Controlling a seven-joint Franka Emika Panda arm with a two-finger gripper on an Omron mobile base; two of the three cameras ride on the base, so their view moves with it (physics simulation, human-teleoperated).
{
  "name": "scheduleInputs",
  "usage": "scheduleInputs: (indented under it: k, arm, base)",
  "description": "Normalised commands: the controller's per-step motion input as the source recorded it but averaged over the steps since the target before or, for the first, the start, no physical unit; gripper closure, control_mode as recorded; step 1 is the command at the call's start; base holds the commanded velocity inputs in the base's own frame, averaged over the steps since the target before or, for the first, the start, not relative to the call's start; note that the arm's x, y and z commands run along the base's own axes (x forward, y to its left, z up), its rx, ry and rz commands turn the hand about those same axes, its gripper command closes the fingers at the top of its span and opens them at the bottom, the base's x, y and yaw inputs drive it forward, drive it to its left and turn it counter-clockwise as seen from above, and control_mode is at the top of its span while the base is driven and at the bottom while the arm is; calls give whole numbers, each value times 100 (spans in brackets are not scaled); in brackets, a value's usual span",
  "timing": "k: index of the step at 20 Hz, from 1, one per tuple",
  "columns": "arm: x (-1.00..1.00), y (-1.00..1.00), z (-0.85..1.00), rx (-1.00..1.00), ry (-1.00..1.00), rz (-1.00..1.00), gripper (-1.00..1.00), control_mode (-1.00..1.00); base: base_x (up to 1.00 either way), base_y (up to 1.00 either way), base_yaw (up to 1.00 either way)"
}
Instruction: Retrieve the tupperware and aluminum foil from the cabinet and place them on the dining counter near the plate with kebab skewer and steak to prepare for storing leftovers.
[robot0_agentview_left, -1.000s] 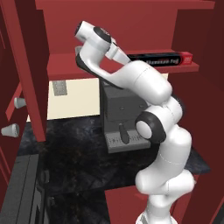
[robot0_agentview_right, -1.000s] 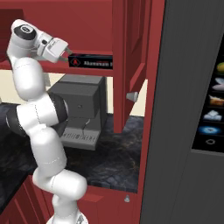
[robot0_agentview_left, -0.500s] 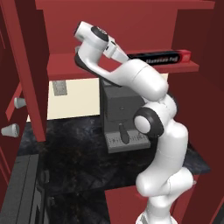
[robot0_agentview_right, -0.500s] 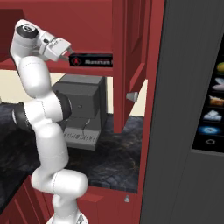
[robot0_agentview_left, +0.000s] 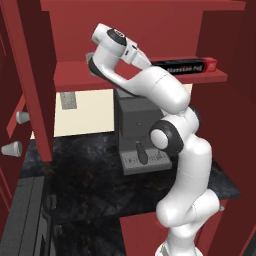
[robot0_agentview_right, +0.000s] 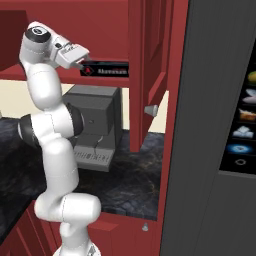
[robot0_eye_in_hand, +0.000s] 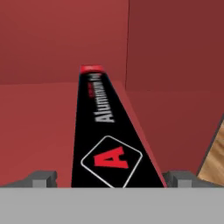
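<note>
My jaws stand open astride the near end of the aluminum foil (robot0_eye_in_hand: 111, 131), lying lengthwise on the cabinet (robot0_agentview_left: 30, 75) shelf, ready to close on its narrow sides.

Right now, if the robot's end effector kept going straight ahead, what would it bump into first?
Probably the long black aluminum foil box lying on the red cabinet shelf. It sits between the end effector fingertips already, so going on would likely just slide them along it toward the cabinet's right side wall.
</note>
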Motion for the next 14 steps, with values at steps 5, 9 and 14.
scheduleInputs:
  k: [5, 9, 14]
  arm:
    - [-11, -39, -19, -1, 11, -5, -100, -100]
    - [-4, -21, -45, -2, 13, 0, 100, -100]
    - [0, -1, -9, 0, 1, 0, 100, -100]
  base:
    - [0, 0, 0]
    - [0, 0, 0]
    - [0, 0, 0]
